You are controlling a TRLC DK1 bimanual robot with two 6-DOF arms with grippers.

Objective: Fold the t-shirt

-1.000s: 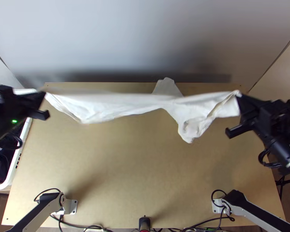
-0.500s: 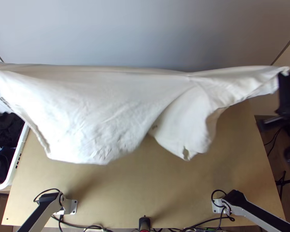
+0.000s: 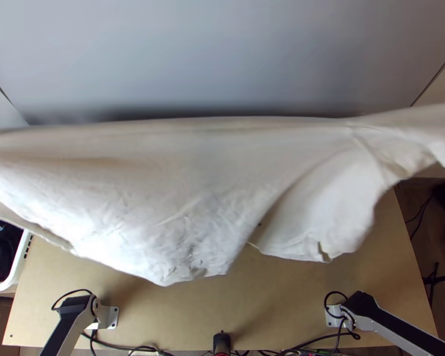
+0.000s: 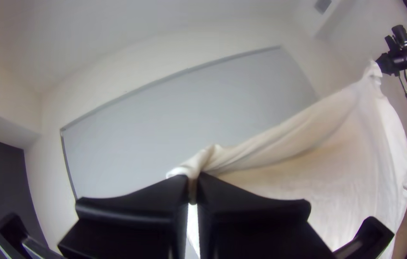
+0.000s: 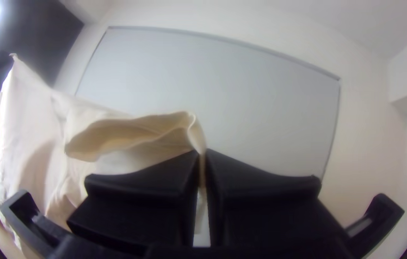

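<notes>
T-shirt (image 3: 163, 196), white, hangs in the air over your wooden table (image 3: 282, 308), stretched wide between your two arms, its lower part drooping in uneven folds. Your left gripper (image 4: 193, 187) has its fingers pressed together on one gathered end of the cloth; your right gripper (image 5: 202, 163) pinches the other end. At the top view's left edge, beside the table, a white basket (image 3: 21, 255) holds dark cloth (image 3: 2, 252). A pale grey board (image 5: 242, 110) is on the wall.
</notes>
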